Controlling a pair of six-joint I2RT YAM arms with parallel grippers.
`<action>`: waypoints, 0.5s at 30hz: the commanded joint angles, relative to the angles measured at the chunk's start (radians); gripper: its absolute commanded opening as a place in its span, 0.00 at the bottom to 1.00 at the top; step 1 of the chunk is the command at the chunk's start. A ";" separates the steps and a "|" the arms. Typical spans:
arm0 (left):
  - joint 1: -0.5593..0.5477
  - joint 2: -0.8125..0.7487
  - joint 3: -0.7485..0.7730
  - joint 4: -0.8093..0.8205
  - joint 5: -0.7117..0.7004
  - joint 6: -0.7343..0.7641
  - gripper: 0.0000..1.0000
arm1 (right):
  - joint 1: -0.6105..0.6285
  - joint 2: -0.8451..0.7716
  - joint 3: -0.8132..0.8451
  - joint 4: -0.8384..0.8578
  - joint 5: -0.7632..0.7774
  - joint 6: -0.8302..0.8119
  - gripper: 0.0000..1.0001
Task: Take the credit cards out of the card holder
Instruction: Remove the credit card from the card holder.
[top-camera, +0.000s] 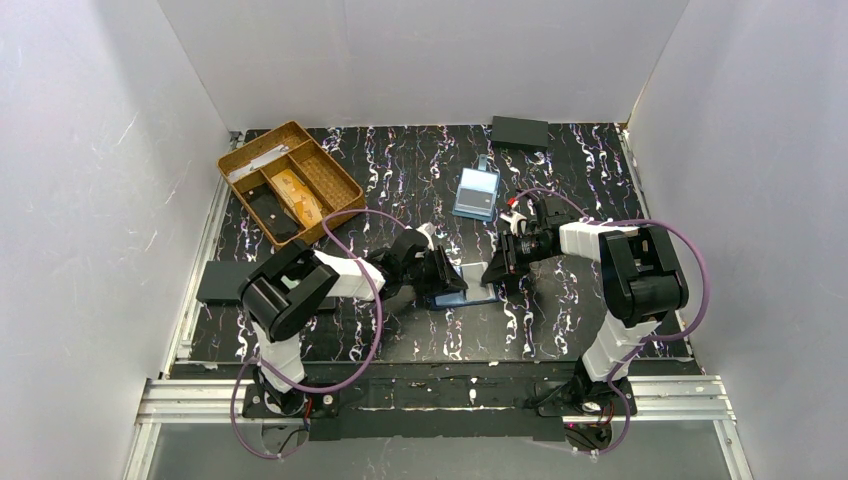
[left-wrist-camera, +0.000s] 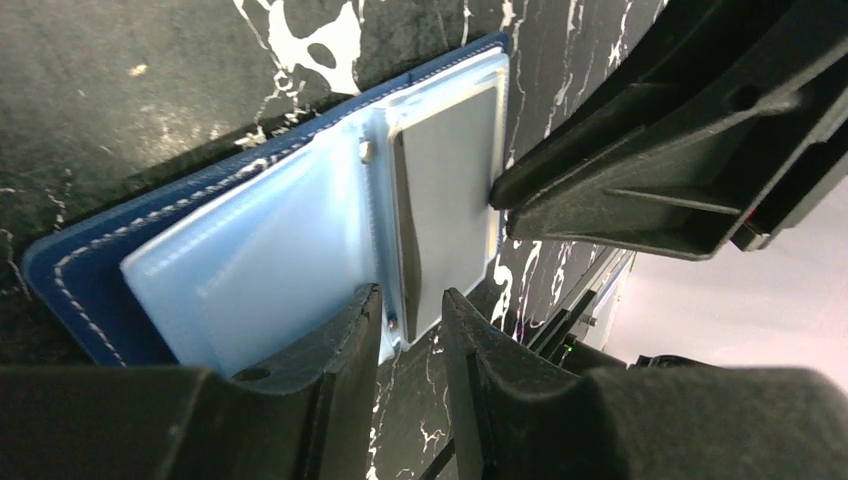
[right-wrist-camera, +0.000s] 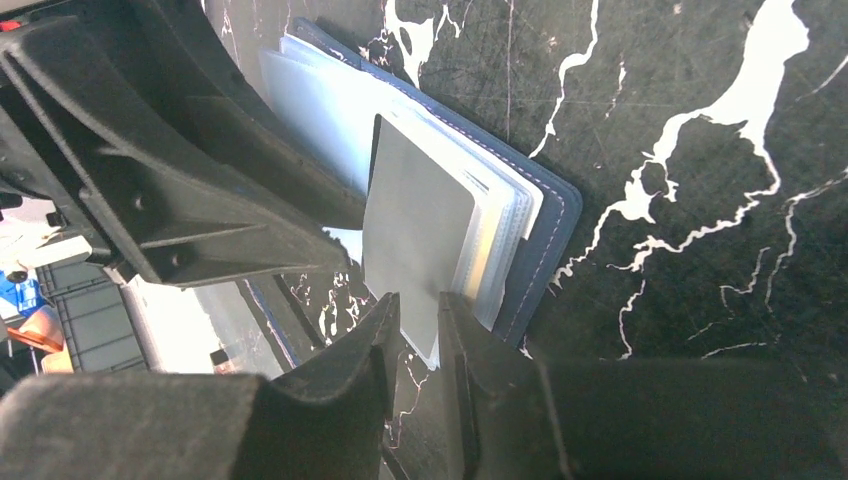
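Observation:
The card holder (top-camera: 468, 297) lies open on the table between both grippers, navy cover (left-wrist-camera: 70, 280) down and light blue slots (left-wrist-camera: 260, 260) up. A pale grey credit card (right-wrist-camera: 415, 230) sticks partway out of a slot, also seen from the left wrist as the card (left-wrist-camera: 450, 200). A yellow card edge (right-wrist-camera: 482, 262) shows in the sleeves beneath. My right gripper (right-wrist-camera: 418, 320) has a narrow gap between its jaws, with that card's corner in it. My left gripper (left-wrist-camera: 412, 315) is likewise narrowly open, one finger (left-wrist-camera: 340, 345) lying over the slot's edge at the fold.
A brown compartment tray (top-camera: 240, 160) holding orange flat pieces (top-camera: 297, 197) stands at the back left. A light blue clear case (top-camera: 476, 192) lies behind the holder. A black box (top-camera: 519, 132) sits at the back, and a black flat rectangle (top-camera: 225, 282) at the left edge.

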 joint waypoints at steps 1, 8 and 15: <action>0.009 0.029 0.024 0.003 -0.023 -0.008 0.27 | -0.012 0.019 0.000 -0.003 0.042 -0.009 0.28; 0.009 0.068 0.043 0.010 -0.006 -0.020 0.24 | -0.015 0.032 0.003 -0.002 0.022 -0.007 0.22; 0.009 0.084 0.047 0.025 0.017 -0.019 0.23 | -0.017 0.051 0.012 0.001 -0.040 0.005 0.23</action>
